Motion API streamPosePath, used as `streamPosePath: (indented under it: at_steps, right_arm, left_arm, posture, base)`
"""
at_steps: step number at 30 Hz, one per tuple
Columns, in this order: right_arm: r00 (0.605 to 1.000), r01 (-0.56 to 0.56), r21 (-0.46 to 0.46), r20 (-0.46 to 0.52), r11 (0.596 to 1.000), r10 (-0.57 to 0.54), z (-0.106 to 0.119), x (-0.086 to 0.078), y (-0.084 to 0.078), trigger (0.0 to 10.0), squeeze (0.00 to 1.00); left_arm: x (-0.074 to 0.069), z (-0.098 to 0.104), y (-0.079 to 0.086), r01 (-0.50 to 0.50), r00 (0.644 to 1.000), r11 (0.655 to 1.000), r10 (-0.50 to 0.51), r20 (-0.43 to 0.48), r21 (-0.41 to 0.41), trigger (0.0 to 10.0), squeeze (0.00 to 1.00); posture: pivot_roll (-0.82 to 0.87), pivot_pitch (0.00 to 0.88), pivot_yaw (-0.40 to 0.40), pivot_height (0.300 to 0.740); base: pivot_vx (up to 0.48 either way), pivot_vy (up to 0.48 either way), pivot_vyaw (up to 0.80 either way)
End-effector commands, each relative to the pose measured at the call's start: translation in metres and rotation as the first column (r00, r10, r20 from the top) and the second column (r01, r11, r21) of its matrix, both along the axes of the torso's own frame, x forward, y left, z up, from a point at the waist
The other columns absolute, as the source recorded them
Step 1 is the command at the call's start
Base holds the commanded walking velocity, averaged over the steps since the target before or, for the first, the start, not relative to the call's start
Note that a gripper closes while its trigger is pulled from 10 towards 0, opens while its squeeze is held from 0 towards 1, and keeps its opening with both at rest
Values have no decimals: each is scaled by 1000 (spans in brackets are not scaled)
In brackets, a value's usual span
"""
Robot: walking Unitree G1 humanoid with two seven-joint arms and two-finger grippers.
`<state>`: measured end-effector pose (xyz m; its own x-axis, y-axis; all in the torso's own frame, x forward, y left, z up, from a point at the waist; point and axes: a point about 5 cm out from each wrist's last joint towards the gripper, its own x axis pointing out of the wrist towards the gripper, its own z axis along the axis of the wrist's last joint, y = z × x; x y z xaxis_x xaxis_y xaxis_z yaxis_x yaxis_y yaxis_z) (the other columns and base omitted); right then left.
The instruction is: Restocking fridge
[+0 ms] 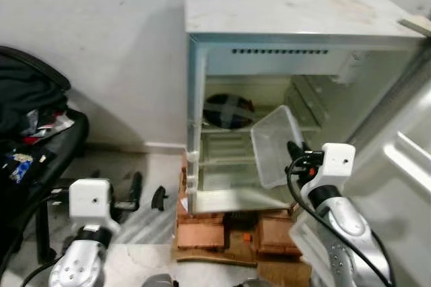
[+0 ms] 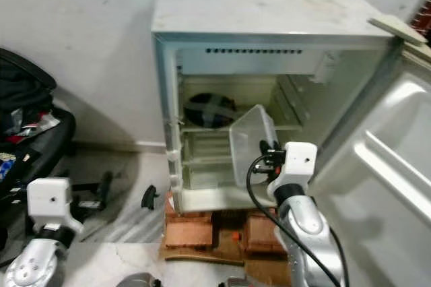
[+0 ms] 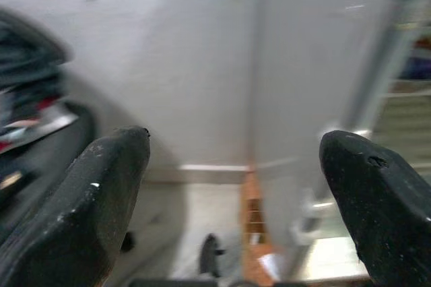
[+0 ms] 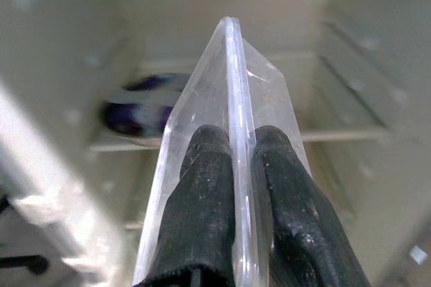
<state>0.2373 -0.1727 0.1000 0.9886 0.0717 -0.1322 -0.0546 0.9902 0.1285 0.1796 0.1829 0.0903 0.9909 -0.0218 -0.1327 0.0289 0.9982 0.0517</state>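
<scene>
Fridge (image 1: 283, 4) blurred behind right end effector's (image 4: 232, 166) container (image 1: 276, 145)

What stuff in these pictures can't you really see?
- Dark round thing on the fridge shelf: blurred in the right wrist view, what it is unclear.
- Clear tub's inside: seen edge-on past the right gripper.
- Left gripper: background smeared.
- Pile left of the fridge: cut off by the edge.
</scene>
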Motion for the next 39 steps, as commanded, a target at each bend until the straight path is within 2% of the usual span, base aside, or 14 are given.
streamPosePath:
  at_steps: [1,5,13,22,25,27,30,32,34,36,38,39]
  right_arm:
    - [1000,13,-7,7,1000,-13,3,-1,-4,10000,0]
    - [1000,14,-8,8,1000,-14,3,0,-4,10000,0]
    - [1000,5,-4,5,1000,-5,2,1,1,10000,0]
    - [998,42,-10,36,999,-42,7,19,-1,10000,0]
    - [995,87,-11,57,996,-86,11,33,-4,10000,0]
    - [994,87,-2,60,996,-87,12,36,-3,10000,0]
    - [993,91,12,69,996,-91,13,51,0,10000,0]
    - [992,101,19,67,995,-102,13,55,-1,10000,0]
    - [990,119,28,69,993,-121,14,65,-2,10000,0]
    - [988,122,17,93,992,-124,19,76,0,10000,0]
    - [987,123,14,101,992,-123,21,79,0,10000,0]
    - [982,147,-6,117,989,-145,25,87,-4,10000,0]
  left_arm:
    - [-1,2,-2,20,1000,1000,-20,12,-5,10000,0]
    - [0,2,-2,16,1000,1000,-16,10,3,10000,0]
    - [-1,1,0,-8,1000,1000,8,2,21,10000,0]
    - [-9,3,0,-14,1000,1000,14,-11,24,10000,0]
    - [-16,5,2,-30,999,999,31,-21,32,10000,0]
    - [-17,6,3,-37,999,999,38,-27,35,10000,0]
    - [-18,5,-1,-46,998,998,48,-47,43,10000,0]
    - [-18,6,-4,-31,998,999,33,-48,43,10000,0]
    - [-18,9,-10,5,999,999,-3,-45,40,10000,0]
    - [-19,12,-10,10,999,1000,-9,-51,20,10000,0]
    - [-20,12,-10,11,998,1000,-11,-54,8,10000,0]
    - [-26,11,-16,37,997,999,-36,-72,2,10000,0]
  posture:
    - [149,47,-52,740]
    - [149,48,-52,740]
    - [161,52,-55,740]
    - [186,93,-53,740]
    - [196,123,-49,740]
    - [200,135,-46,740]
    - [221,156,-46,740]
    - [232,168,-47,740]
    - [241,182,-47,740]
    - [239,201,-46,740]
    - [239,201,-46,740]
    - [252,216,-41,740]
  base:
    - [439,0,0]
    - [446,0,0]
    - [0,0,0]
    - [0,0,0]
    - [0,0,0]
    - [0,0,0]
    - [0,0,0]
    - [0,0,0]
    - [0,0,0]
    - [0,0,0]
    - [0,0,0]
    - [0,0,0]
